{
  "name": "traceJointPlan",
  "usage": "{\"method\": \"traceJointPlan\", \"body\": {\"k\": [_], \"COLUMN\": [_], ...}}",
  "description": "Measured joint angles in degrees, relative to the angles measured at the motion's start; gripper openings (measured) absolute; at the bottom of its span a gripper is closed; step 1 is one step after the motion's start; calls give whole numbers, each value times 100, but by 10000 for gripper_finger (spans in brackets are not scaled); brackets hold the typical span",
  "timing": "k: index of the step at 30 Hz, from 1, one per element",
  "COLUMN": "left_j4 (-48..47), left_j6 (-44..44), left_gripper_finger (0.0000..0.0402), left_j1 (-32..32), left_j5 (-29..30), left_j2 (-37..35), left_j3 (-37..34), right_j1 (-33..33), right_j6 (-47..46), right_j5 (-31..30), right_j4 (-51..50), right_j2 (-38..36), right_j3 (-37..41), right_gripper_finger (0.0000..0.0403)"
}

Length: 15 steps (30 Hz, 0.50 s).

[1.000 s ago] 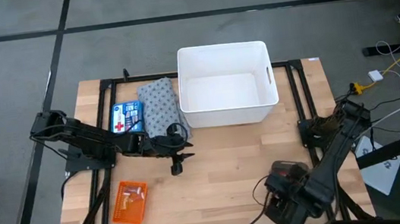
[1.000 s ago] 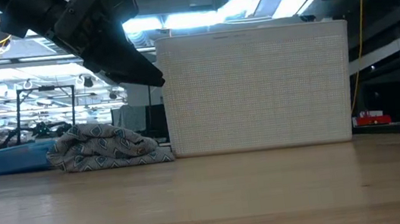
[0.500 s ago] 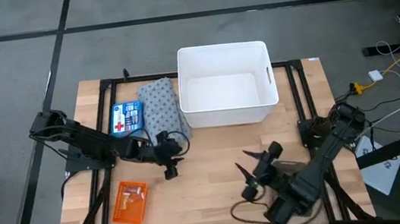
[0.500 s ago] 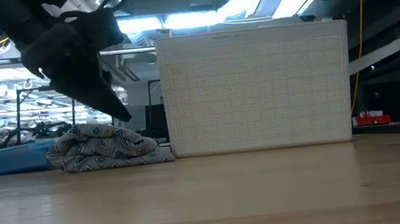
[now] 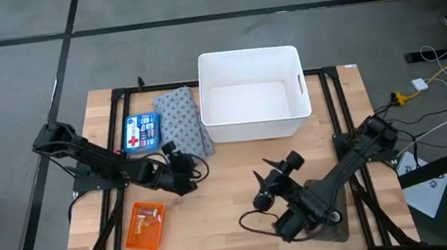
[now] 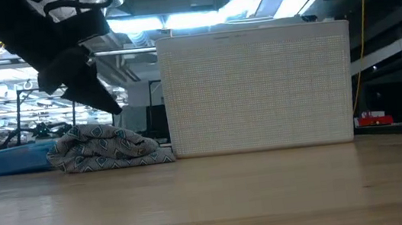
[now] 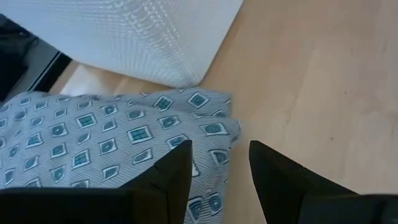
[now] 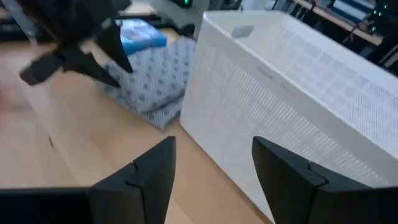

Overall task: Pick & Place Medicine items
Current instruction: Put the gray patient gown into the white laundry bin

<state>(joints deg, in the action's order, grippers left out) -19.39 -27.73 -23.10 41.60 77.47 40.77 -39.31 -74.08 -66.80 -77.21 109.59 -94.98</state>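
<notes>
- Nothing is sitting in our fingers: the left gripper (image 7: 219,165) is hanging narrowly parted and empty over the grey cloth (image 5: 180,122), while the right gripper (image 5: 267,186) is hanging half open at the table's five o'clock.
- We are judging the job barely begun: the blue box (image 5: 141,132) is lying at nine o'clock of the white bin (image 5: 247,55), which is showing no contents.

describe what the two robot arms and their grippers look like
Both arms are black, built from slim jointed links. The left arm and the right arm each trail thin black cables that loop near the wrist. The left gripper and the right gripper each end in two dark, flat, wedge-shaped fingers with angular edges. No markings or labels can be made out on either arm.
</notes>
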Motion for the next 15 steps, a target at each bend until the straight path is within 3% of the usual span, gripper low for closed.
{"method": "traceJointPlan", "body": {"k": [5,15], "left_j4": [-11,-130], "left_j6": [-14,417], "left_gripper_finger": [181,275], "left_j1": [-2,-204], "left_j5": [-173,-205], "left_j2": [0,5], "left_j3": [85,273], "right_j1": [92,103], "right_j6": [45,257], "right_j5": [163,341], "right_j4": [1,1], "right_j2": [38,38], "right_j3": [-1,0], "right_gripper_finger": [212,212]}}
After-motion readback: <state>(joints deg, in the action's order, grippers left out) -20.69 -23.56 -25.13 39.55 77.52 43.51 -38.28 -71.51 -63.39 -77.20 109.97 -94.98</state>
